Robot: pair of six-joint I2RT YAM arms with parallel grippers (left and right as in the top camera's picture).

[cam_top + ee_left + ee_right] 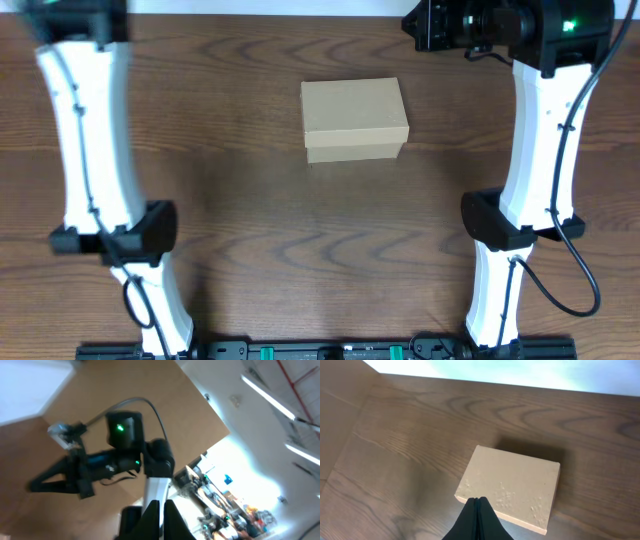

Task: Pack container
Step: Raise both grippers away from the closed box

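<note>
- Tan-brown cardboard: that's the container [355, 118], sitting on the dark wood bench [250, 230] a touch toward 12 o'clock from the middle in the overhead, flap lid lying flat down.
- Right hand [479, 504] has its two fingers pressed tight together, gripping nothing, with the tips aimed at the container's near long edge in its own wrist view.
- From overhead it hangs at about 2 o'clock from the container, clear of it.
- Left hand [162, 510] shows as a dark wedge at 6 o'clock of its wrist view, fingers together with only a hairline between them, empty.
- That camera looks across at the right arm [155, 487], a green light [120, 428] glowing on it.
- Left arm [95, 150] runs up the 9 o'clock side, well apart from the container.
</note>
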